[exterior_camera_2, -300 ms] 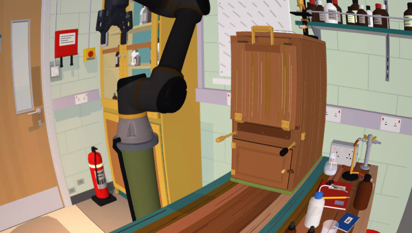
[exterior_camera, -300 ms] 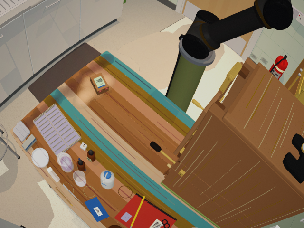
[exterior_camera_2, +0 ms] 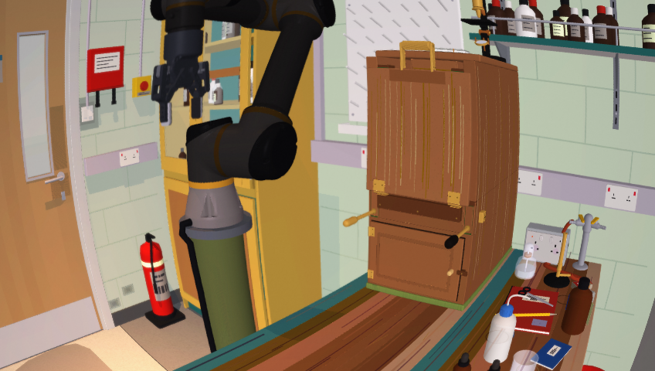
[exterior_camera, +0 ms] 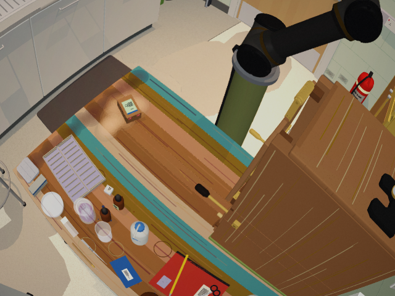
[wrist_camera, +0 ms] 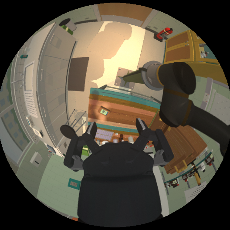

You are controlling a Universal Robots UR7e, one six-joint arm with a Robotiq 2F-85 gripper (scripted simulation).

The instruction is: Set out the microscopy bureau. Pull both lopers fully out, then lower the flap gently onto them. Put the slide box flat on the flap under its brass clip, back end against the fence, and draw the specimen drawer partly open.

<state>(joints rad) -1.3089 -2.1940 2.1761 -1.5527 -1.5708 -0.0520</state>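
Note:
At the far end of the long wooden bench stands the bureau (exterior_camera_2: 436,174), its flap (exterior_camera_2: 420,128) upright and closed with a brass handle on top. Two loper knobs stick out below the flap: a pale one (exterior_camera_2: 358,218) on the left and a black one (exterior_camera_2: 455,239) on the right. A hinged cupboard door (exterior_camera_2: 416,259) sits shut beneath them. The slide box (exterior_camera: 129,108) lies alone at the near end of the bench, label up, while my gripper (exterior_camera_2: 181,112) hangs open and empty high in the air, left of the bureau and well above the bench.
My own arm and its green pedestal (exterior_camera_2: 220,285) stand beside the bench's left edge. A side shelf on the right carries a slide tray (exterior_camera: 73,167), bottles, dishes, a wash bottle (exterior_camera_2: 501,333) and a red notebook (exterior_camera_2: 533,310).

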